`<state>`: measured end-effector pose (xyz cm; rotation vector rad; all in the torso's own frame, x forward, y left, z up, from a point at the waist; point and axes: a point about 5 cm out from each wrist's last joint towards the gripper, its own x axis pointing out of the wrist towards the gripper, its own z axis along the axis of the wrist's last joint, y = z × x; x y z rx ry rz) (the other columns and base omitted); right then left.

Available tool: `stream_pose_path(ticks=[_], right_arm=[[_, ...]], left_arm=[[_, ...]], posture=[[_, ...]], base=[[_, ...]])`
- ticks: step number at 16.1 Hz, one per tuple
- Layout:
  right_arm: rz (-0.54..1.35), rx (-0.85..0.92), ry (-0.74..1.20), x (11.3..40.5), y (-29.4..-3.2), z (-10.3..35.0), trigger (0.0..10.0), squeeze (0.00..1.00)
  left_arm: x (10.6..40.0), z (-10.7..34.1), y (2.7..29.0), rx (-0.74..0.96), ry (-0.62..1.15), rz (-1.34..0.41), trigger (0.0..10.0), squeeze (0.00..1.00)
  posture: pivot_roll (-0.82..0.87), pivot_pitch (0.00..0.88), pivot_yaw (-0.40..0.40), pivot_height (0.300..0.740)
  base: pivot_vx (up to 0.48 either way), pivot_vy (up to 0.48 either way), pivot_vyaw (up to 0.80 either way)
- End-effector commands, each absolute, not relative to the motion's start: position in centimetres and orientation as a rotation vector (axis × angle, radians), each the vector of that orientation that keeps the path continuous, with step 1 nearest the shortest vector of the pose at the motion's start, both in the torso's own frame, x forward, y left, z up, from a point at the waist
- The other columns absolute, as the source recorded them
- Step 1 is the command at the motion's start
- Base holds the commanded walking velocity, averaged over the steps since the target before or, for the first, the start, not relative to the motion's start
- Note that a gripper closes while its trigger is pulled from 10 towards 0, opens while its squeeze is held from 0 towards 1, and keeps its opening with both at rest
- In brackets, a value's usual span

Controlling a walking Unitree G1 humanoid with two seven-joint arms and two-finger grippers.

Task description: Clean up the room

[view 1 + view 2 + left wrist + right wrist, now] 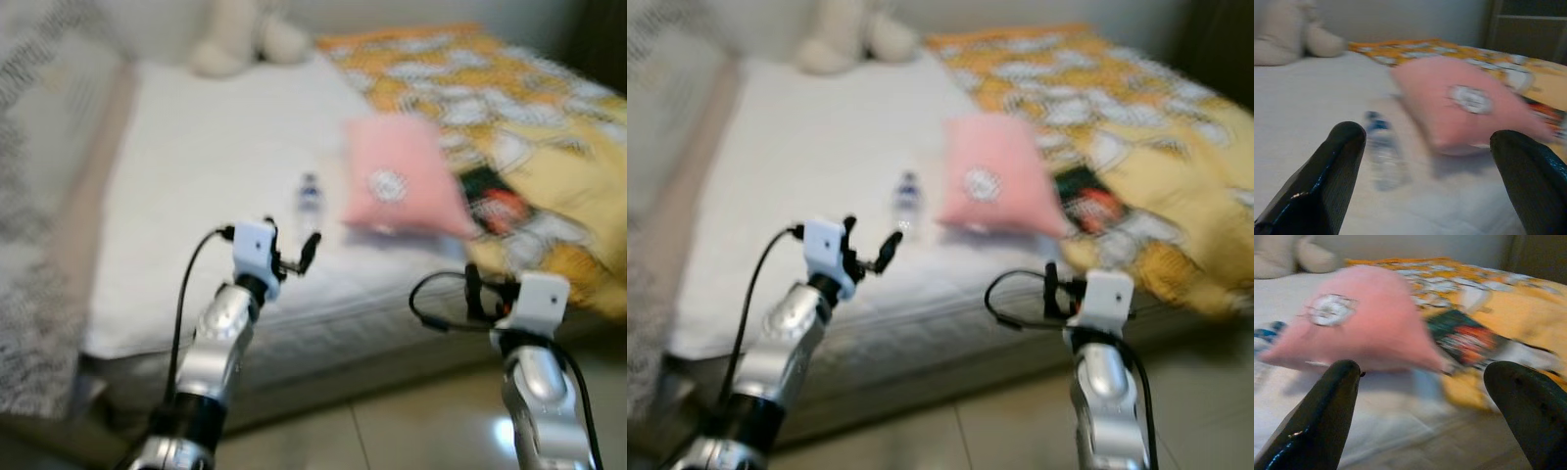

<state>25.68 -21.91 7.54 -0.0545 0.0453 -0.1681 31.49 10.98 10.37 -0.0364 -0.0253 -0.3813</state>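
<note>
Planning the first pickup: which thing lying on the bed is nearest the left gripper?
The small clear water bottle with the blue cap, on the white mattress just ahead of the left gripper. The pink pillow and plush toy lie farther off.

Two silver arms, each with a white wrist block and looping black cable; left pincer and right pincer have black, seemingly glossy fingers.

On the bed lie 1 pink pillow, 1 water bottle, 1 cream plush toy and 1 yellow patterned blanket.
</note>
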Motion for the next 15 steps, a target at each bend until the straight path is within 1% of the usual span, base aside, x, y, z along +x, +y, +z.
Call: stream_pose_path(ticks=[1,5,8,10,12,15], right_arm=[[-0.134,-0.05,0.043,25.9,-20.9,7.5,10.0,0.0],[-0.13,-0.051,0.04,25.8,-20.9,7.6,10.0,0.0],[-0.132,-0.086,-0.063,26.0,-20.5,10.2,10.0,0.0],[-0.128,-0.082,-0.055,25.8,-20.7,10.3,10.0,0.0],[-0.132,-0.081,-0.042,25.4,-20.9,10.1,10.0,0.0],[-0.148,-0.077,-0.024,24.5,-20.9,10.0,10.0,0.0]], left_arm=[[31.7,10.6,11.5,-0.033,-0.034,-0.366,10.0,0.0],[31.7,10.6,11.4,-0.032,-0.035,-0.367,10.0,0.0],[31.7,10.8,11.0,-0.01,-0.037,-0.389,10.0,0.0],[32.9,11.1,11.0,0.019,-0.023,-0.352,10.0,0.0],[34.3,12.3,10.9,0.007,-0.038,-0.341,10.0,0.0],[35.6,13.5,10.4,0.002,-0.059,-0.345,10.0,0.0]], posture=[[-0.12,0.0,0.031,0.74],[-0.12,0.0,0.03,0.74],[-0.13,0.0,0.029,0.74],[-0.14,0.0,0.025,0.74],[-0.16,0.0,0.031,0.74],[-0.19,0.0,0.047,0.74]], base=[[0.461,0.0,0.0],[0.461,0.0,0.0],[0.461,0.0,0.0],[0.36,0.0,0.0],[0.0,0.0,0.0],[0.424,0.0,0.0]])
